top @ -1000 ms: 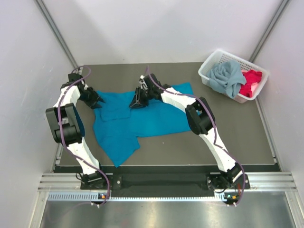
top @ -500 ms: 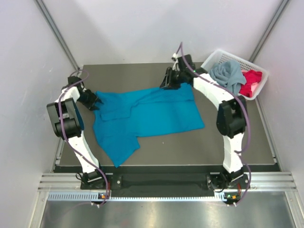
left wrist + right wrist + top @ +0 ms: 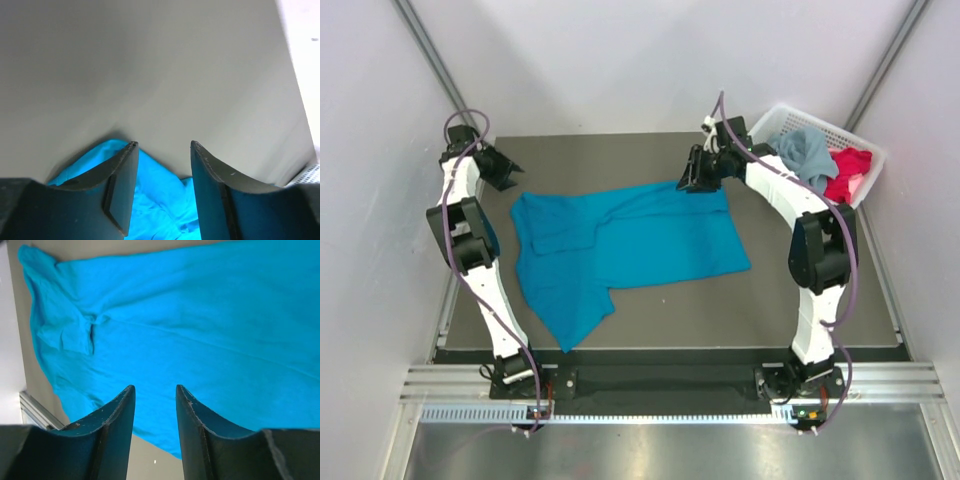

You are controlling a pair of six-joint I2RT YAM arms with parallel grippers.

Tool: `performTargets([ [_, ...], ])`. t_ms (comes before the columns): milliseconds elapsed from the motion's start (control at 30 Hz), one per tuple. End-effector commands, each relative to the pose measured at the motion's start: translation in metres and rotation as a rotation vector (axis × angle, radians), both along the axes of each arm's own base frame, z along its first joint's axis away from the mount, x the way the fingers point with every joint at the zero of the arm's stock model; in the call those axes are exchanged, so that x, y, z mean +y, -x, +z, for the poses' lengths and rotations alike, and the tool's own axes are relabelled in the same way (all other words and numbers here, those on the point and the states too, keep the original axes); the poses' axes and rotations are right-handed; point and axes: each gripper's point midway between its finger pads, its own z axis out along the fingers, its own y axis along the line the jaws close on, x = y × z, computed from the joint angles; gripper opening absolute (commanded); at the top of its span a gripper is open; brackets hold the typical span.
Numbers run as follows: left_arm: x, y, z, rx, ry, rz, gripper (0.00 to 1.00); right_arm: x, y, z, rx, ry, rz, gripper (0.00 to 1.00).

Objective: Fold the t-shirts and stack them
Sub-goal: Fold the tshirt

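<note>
1. Both arms have drawn back from the teal-blue t-shirt (image 3: 630,245) within the last second. The left arm has swung to the far left corner. The right arm has gone from the shirt's middle to its far right corner, and the cloth still lies opened out to the right.
2. We see a dark worktop (image 3: 800,290) carrying everything in the scene.
3. Spread almost flat, the teal-blue t-shirt covers the left and middle of the worktop, with one flap reaching toward the near edge on the left and creases at its left end.
4. At the far right corner sits a white lattice basket (image 3: 757,133), apart from the spread shirt.
5. Inside it we find a grey-blue t-shirt (image 3: 805,155) heaped on the left and a red-pink t-shirt (image 3: 847,170) touching it on the right.
6. Our left gripper (image 3: 161,144) has its fingers spread with nothing between them. It sits just beyond the teal shirt's far left corner, clear of the cloth.
7. Our right gripper (image 3: 155,387) also has its fingers apart and empty, above the shirt's far right edge, and blue cloth fills the gap in its wrist view.
</note>
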Motion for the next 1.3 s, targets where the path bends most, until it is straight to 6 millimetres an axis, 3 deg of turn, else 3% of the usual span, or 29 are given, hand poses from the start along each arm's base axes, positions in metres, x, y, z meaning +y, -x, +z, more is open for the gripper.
performTargets([
  [0,-0.006,0.008,-0.005,0.066,0.089,0.044,0.5,-0.016,-0.016,0.016,-0.036,-0.031,-0.029,0.39],
  [400,-0.014,0.023,-0.032,0.162,0.116,0.079,0.44,-0.03,-0.022,0.006,0.003,-0.057,-0.062,0.38],
  [700,-0.012,0.021,-0.035,0.164,0.078,0.088,0.44,-0.031,-0.021,0.004,0.013,-0.063,-0.069,0.38],
  [900,-0.006,0.023,-0.026,0.15,0.021,0.099,0.45,-0.031,-0.021,0.002,0.015,-0.065,-0.071,0.38],
  [1267,-0.018,0.026,-0.05,0.191,0.051,0.07,0.43,-0.031,-0.02,0.003,0.016,-0.07,-0.073,0.38],
])
